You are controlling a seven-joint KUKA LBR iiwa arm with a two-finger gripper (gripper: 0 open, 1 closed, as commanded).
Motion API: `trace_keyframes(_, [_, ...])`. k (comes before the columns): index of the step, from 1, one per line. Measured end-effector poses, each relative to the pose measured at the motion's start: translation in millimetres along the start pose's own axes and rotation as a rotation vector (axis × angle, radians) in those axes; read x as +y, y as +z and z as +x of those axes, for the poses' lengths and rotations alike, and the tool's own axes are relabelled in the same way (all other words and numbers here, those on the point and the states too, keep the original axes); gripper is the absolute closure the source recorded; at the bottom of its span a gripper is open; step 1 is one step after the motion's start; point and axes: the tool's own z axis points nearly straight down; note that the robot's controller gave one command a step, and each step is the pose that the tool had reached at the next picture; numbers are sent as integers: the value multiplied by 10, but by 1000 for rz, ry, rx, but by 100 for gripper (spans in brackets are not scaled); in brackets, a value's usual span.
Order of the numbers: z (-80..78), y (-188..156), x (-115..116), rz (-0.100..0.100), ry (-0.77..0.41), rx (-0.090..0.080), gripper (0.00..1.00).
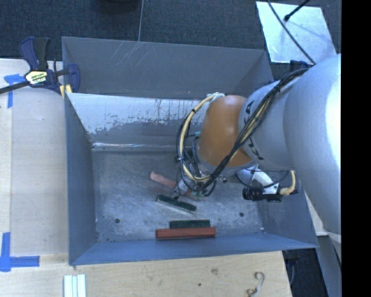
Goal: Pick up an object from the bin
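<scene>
Gripper sat low in the middle of the grey bin, close by a dark strip and a tan stick; whether it was apart or together could not be told.

Lighting is uneven. The pale casing of the arm on the right takes strong light from above and reads almost white, with surface detail lost along its upper curve. The orange cover carries a broad, soft sheen. The bin is dimmer. Its far wall shows a lighter band across the slope and faint glare streaks near the top rim, and its bottom lies in muted light, darkest under the arm at right. Shadows are soft-edged. The ground behind the bin is near black.
</scene>
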Motion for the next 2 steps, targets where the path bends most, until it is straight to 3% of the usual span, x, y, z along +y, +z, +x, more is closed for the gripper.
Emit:
trace_keyframes(1, [-14,-354,-3,1,0,1,100])
trace_keyframes(2, [-44,-1192,4,-4,-2,-5,100])
